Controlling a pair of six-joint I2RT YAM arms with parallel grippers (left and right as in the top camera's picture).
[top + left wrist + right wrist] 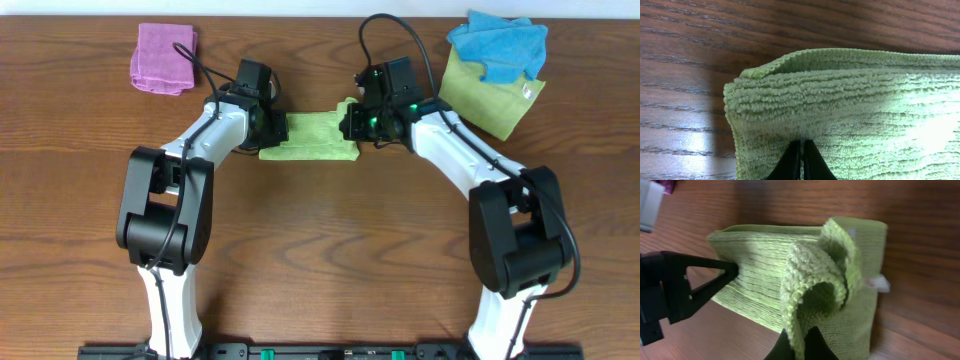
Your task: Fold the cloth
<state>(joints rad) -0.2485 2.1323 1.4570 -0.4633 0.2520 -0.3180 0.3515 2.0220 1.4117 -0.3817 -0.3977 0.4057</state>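
Observation:
The lime-green cloth (310,138) lies partly folded on the wooden table between the two arms. My left gripper (272,128) is at its left end; in the left wrist view the fingers (802,150) are closed together on the cloth (850,105). My right gripper (350,125) is at its right end. In the right wrist view the fingers (799,342) pinch a raised fold of the cloth (810,287), which curls upward. A small white tag (879,283) shows at the cloth's right edge.
A pink cloth (163,58) lies folded at the back left. A bright blue cloth (500,45) lies crumpled on a duller yellow-green square cloth (490,100) at the back right. The left arm's gripper (675,290) shows in the right wrist view.

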